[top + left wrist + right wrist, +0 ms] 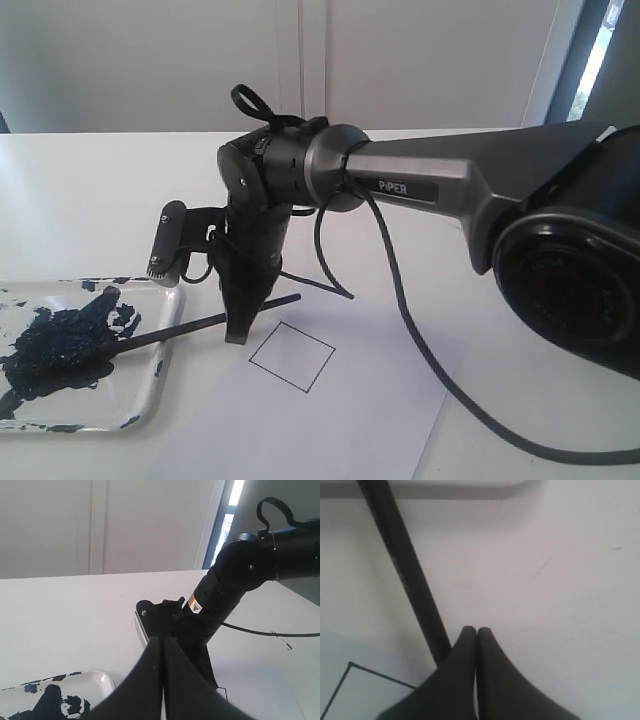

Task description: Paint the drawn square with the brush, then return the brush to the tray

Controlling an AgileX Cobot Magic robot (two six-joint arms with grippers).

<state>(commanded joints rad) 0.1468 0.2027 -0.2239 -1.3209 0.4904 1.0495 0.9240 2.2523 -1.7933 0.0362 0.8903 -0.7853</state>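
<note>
The brush (180, 332) lies slanted, its paint-coated tip in the tray (90, 410) and its black handle reaching out over the paper. My right gripper (237, 335) points down at the handle just left of the drawn square (291, 356), a thin black outline with a white inside. In the right wrist view the right gripper (476, 631) is shut with nothing between its fingers. The brush (405, 575) runs beside it and passes behind one finger. A corner of the square (380, 676) shows there. My left gripper (162, 641) is shut and empty, apart from the tray (95, 682).
The white paper sheet (350, 420) lies on the white table right of the tray. Dark navy paint blotches (55, 345) cover the tray's left part. A black cable (430, 370) hangs from the right arm and trails across the paper.
</note>
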